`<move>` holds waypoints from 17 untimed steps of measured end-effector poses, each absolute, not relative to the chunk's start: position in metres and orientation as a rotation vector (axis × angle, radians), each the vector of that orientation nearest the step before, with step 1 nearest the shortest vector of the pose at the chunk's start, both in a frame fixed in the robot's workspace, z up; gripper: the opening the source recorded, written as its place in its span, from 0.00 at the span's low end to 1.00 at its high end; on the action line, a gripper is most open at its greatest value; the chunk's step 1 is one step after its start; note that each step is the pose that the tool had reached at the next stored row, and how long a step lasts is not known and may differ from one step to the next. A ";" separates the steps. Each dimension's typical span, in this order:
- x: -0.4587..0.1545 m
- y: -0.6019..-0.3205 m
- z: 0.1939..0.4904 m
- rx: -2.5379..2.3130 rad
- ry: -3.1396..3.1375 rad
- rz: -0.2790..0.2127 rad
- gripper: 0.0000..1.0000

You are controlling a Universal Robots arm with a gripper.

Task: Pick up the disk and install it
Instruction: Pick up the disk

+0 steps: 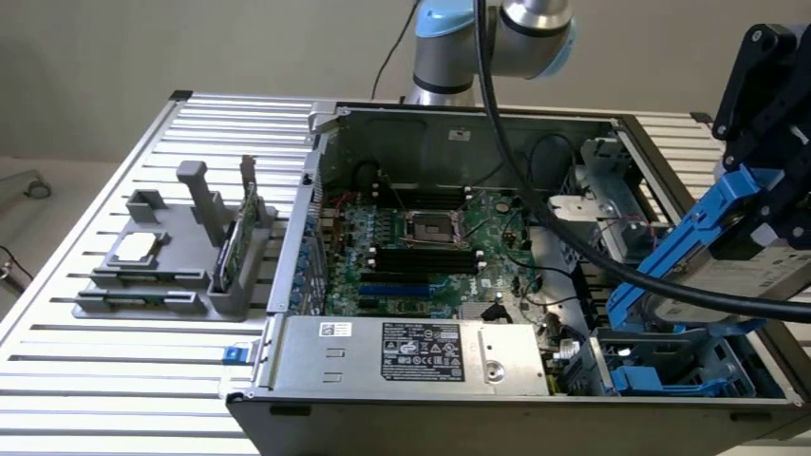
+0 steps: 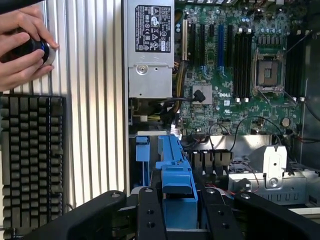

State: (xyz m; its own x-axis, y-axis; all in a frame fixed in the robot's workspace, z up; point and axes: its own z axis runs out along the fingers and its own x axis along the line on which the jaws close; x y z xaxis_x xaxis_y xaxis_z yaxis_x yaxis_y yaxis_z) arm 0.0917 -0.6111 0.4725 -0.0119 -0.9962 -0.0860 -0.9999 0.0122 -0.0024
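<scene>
Disk is hanging in the gripper over the open computer case [image 1: 443, 119], not yet seated.

I am watching the gripper [image 1: 764, 214] holding the disk [image 1: 758, 274] with its jaws clamped on the blue carrier. In the wrist view the black fingers [image 2: 150, 215] are pressing on either side of the disk [image 2: 176, 172]. The disk is hanging tilted above the blue drive bay [image 1: 671, 370] at the exterior view's right. It seems to be clear of the bay, though a black cable [image 1: 633, 275] is crossing in front. The power supply [image 1: 405, 351] is sitting just beside that bay. At the exterior view's left, a grey holder [image 1: 165, 290] is standing on the slatted table [image 1: 114, 389]. In the wrist view, a person's hand [image 2: 22, 47] is gripping a round knob near a keyboard [image 2: 30, 160].
</scene>
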 end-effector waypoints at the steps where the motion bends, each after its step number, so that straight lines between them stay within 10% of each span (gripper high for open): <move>1: 0.092 -0.611 0.471 -2.163 2.188 0.090 0.33; 17: 0.094 -0.609 0.452 -2.183 2.183 0.011 0.33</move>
